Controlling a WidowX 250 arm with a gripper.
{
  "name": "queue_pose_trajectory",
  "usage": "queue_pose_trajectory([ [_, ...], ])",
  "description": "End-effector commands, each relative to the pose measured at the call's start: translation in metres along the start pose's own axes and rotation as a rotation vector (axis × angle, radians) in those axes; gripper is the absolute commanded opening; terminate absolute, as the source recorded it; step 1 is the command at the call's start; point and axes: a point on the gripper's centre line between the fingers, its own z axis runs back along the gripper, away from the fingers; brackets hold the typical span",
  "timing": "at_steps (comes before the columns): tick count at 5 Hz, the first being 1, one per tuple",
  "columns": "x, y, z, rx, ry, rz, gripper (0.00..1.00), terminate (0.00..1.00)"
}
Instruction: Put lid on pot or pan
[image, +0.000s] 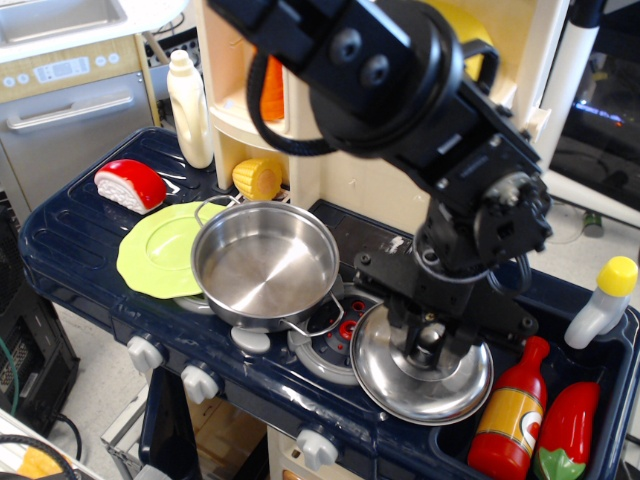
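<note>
A: Where's the lid against the jaws?
B: Right under them. The gripper comes down onto the knob at the lid's centre, jaws either side of it. They look closed on the knob, lid resting on the stove.

A: Sure it's clamped?
B: Pretty sure. The fingers are dark and crowd the knob, so the contact itself is hard to see.

A: Lid's look?
B: Round, shiny steel, slightly domed, flat rim, round metal knob in the middle. Tilted a bit, near edge lower. Reflections all over it.

A: Where does it sit overall?
B: Over the front edge of the dark blue toy stove, beside the burner with the red centre.

A: And the pot?
B: To the left of the jaws and a little further back, apart from the lid. Shallow, straight sides, shiny inside, thin wire loop handles. Open, nothing in it.

A: Anything else near the jaws?
B: Red ketchup bottle and a red pepper to their right, yellow-capped bottle further right. Light green plate beyond the pot on the left, partly under it.
</note>
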Motion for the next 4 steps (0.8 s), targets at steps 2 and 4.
queue_pose_trajectory([
  [2,0.008,0.005,0.022,0.031,0.045,0.031,0.00,0.00],
  [4,0.031,0.035,0.112,0.279,0.182,-0.022,0.00,0.00],
])
